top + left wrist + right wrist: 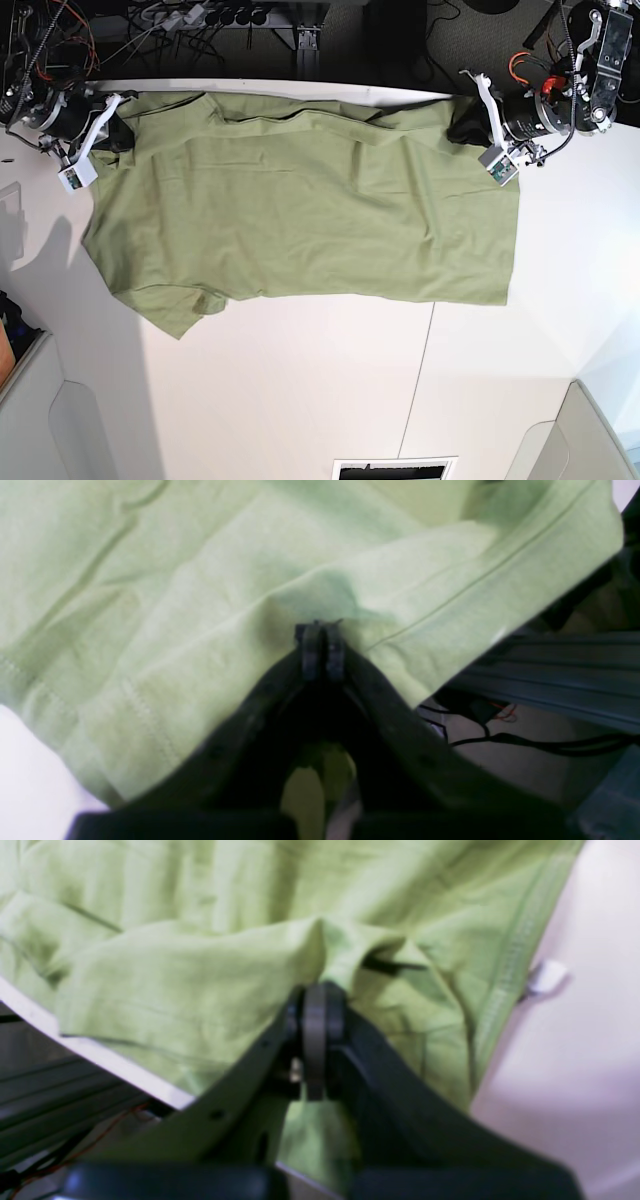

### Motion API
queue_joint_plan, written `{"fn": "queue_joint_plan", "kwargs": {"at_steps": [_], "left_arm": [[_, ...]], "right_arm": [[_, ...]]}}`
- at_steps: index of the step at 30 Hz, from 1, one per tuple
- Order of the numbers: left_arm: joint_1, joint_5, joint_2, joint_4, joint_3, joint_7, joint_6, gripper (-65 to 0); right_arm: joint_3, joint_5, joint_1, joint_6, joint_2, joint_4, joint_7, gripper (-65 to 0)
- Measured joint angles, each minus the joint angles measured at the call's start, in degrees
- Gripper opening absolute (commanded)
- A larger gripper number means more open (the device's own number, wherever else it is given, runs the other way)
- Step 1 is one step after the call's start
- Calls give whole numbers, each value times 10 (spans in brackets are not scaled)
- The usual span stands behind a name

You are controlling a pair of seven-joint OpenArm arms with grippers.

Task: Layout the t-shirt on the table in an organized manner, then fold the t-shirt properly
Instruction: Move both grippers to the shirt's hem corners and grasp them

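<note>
The olive-green t-shirt (300, 210) lies spread across the far half of the white table (300, 390), with a sleeve (165, 305) pointing toward the near left. At the shirt's far right corner, my left gripper (462, 128) is shut on the cloth. In the left wrist view its fingertips (321, 630) pinch a fold of t-shirt (200, 605) beside a stitched hem. My right gripper (122, 135) holds the far left corner. The right wrist view shows it (317, 990) shut on bunched t-shirt (175, 980), with a small white tag (545, 976) next to the hem.
The far table edge (100, 1055) runs just behind both grippers, with cables (190, 15) and frame rails (550, 680) beyond it. A thin dark seam (420, 380) crosses the near tabletop, and a small vent slot (393, 468) sits at the front edge.
</note>
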Motion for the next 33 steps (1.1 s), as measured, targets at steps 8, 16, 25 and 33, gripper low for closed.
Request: {"fn": "queue_joint_plan", "kwargs": {"at_steps": [8,16,25,33], "left_arm": [[-8,17,0,0,0,0,0,-635],[-23,10,0,64,0,5,1,-484],[-132,7,0,55,-5,-18,-6,-403],[-308,-4,3,-216,-5,-34,-4,-295]], "right_arm": [[31,-2,14,0,0,-1,-5,-650],[31,45,41,0,0,-1,-9,-650],[40,19,119,-11,0,5,-9,-650],[42,-30,244,-44,-1,-133,48,-507]]}}
